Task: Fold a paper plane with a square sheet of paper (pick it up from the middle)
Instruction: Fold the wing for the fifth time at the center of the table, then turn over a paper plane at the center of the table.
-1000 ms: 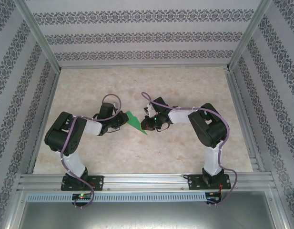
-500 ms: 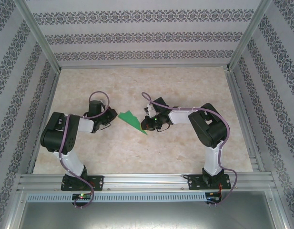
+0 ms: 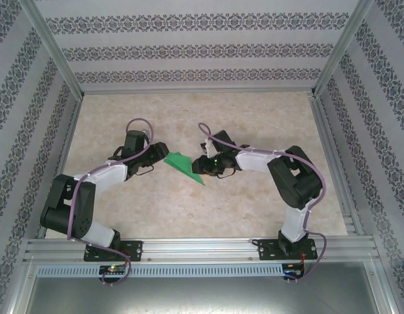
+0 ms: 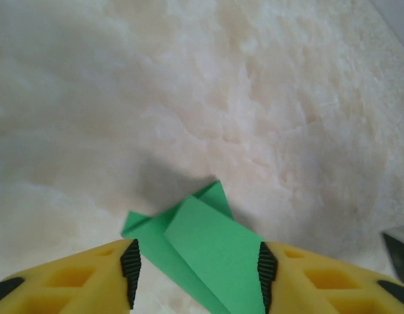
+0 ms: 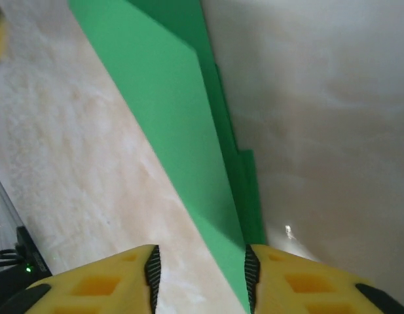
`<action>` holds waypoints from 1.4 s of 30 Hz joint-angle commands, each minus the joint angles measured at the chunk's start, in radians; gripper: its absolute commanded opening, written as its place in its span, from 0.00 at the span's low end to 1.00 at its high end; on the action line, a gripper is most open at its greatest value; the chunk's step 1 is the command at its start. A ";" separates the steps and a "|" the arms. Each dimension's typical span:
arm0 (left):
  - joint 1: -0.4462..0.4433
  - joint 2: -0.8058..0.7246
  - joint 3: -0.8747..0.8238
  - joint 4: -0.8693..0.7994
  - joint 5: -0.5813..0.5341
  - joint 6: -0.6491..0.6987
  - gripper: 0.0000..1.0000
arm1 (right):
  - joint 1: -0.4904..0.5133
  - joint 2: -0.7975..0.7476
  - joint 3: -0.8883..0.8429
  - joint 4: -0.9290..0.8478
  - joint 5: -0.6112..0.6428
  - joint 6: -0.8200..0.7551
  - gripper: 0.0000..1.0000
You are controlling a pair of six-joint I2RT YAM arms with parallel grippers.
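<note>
Lying on the table: a bright-green folded paper plane (image 3: 183,165), a narrow pointed dart with creases, sits on the pale marbled tabletop (image 3: 254,118) near its middle, between the two grippers.
Plane's slant: from above, the wide end points up-left toward the left gripper (image 3: 158,155), and the tip points down-right, just beside the right gripper (image 3: 200,167).
Left gripper: the jaws stand apart at a middling width. From the wrist, the green paper fills most of the gap and reaches one black pad (image 4: 265,265). I cannot tell whether it touches.
Right gripper: the jaws are parted, also middling. From the wrist, the green strip runs down into the gap along one pad (image 5: 251,271), with bare tabletop beside the other.
Folds: overlapping layers show along the plane's long edge.
</note>
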 commanded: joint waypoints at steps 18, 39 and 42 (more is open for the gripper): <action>-0.343 0.246 0.433 -0.632 -0.347 -0.200 0.99 | -0.211 -0.300 -0.138 -0.043 0.354 -0.090 0.93; -0.375 0.372 0.554 -0.721 -0.365 -0.381 0.71 | -0.235 -0.324 -0.174 -0.002 0.303 -0.047 0.90; -0.377 0.343 0.519 -0.707 -0.374 -0.409 0.66 | -0.237 -0.316 -0.173 -0.001 0.298 -0.045 0.90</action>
